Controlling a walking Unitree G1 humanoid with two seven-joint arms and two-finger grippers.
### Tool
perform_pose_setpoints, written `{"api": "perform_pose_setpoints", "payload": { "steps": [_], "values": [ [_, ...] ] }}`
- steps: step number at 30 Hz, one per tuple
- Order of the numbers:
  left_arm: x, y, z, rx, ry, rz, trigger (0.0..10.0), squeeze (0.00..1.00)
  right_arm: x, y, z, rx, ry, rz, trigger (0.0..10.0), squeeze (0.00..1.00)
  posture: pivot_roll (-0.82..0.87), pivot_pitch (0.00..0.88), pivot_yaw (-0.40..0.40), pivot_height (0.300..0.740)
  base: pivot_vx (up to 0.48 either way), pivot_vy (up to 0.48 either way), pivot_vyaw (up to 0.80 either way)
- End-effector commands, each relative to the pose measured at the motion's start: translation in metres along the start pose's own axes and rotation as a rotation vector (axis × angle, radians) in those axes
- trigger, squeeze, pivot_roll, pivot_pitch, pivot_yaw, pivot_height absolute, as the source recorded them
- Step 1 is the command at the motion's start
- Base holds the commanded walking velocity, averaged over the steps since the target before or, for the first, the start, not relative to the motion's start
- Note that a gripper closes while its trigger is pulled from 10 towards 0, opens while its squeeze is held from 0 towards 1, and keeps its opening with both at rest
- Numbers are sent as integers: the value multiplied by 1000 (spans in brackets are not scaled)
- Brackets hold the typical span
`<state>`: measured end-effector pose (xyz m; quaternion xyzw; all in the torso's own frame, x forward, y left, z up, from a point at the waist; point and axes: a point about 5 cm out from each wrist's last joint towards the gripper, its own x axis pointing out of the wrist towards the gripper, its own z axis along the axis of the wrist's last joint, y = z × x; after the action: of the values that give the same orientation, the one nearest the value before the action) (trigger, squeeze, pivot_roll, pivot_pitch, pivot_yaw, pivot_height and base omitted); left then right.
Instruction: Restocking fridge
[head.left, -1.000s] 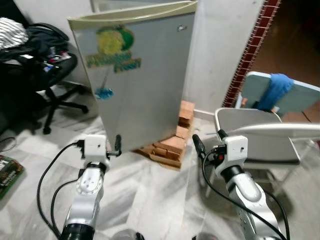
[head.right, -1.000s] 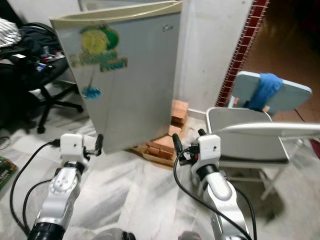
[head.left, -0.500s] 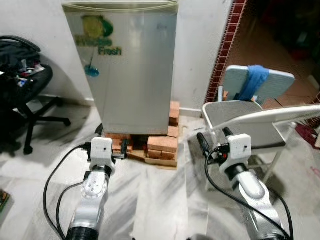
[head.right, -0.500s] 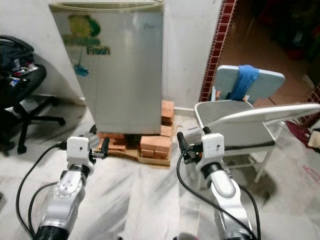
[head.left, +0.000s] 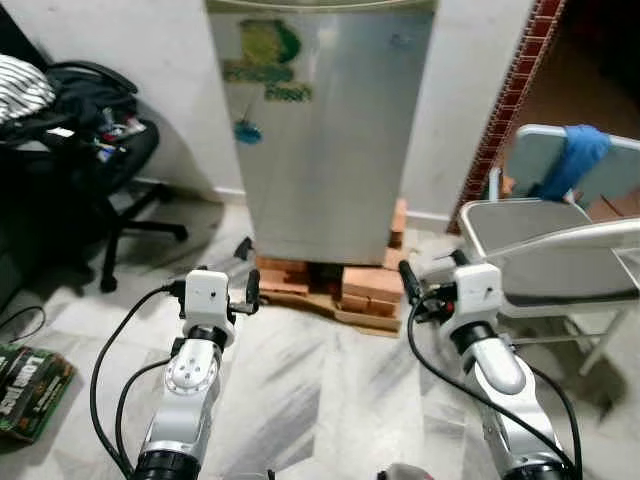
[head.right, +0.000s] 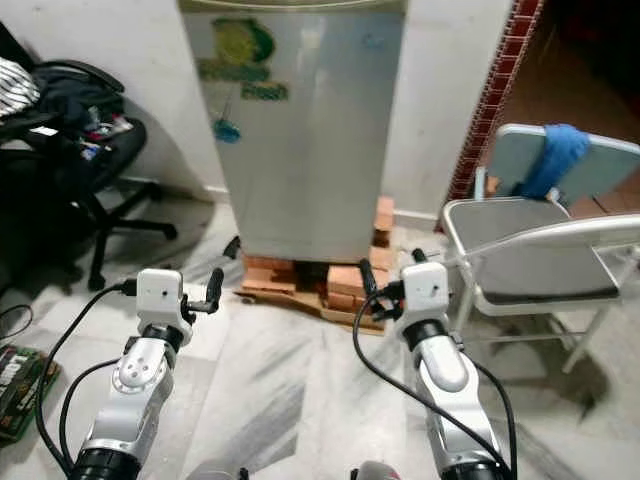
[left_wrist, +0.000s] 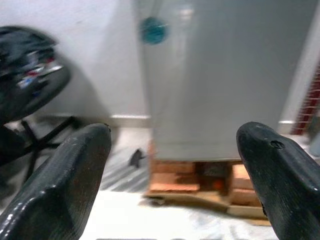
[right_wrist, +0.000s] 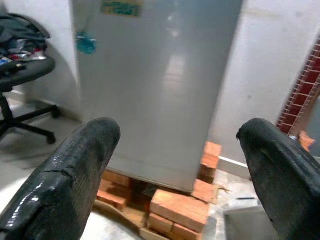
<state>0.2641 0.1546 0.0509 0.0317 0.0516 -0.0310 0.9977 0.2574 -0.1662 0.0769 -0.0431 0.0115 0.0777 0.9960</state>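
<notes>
Evidently approaching: the closed silver fridge on red bricks (head.left: 325, 130) stands at twelve o'clock. Left gripper (head.left: 245, 293) and right gripper (head.right: 385, 278) gape wide, empty. Next, probably opening its door.

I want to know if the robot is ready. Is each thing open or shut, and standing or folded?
Silver fridge with green sticker: door shut, standing on bricks.
Grey folding chair: unfolded, blue cloth over its back.
Left gripper: open, holding nothing.
Right gripper: open, holding nothing.

Bare floor (head.left: 300, 390) before closed fridge (head.left: 325, 130), office chair (head.left: 90, 150) left, folding chair (head.left: 560, 255) right
</notes>
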Motion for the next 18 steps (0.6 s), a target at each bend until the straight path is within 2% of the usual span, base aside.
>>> {"api": "perform_pose_setpoints", "payload": {
  "steps": [1, 3, 7, 18],
  "values": [
    [0, 6, 1, -7, -1, 12, 10000, 0, 1, 6, 5, -52, -19, 8, 10000, 0, -30, 3, 31, 740, 0, 480, 0],
    [0, 6, 1, -10, -2, 8, 10000, 0, 1, 5, 3, -67, -6, -2, 10000, 0, -31, 4, 31, 740, 0, 480, 0],
    [1, 3, 5, 0, -34, -21, 10000, 0, 0, 8, 2, -20, 5, 40, 10000, 0, -34, 5, 30, 740, 0, 460, 0],
    [0, 5, 4, -8, -23, -1, 10000, 0, 2, 4, 4, -13, 11, 32, 10000, 0, -34, 7, 27, 740, 0, 432, -800]
  ]
}}
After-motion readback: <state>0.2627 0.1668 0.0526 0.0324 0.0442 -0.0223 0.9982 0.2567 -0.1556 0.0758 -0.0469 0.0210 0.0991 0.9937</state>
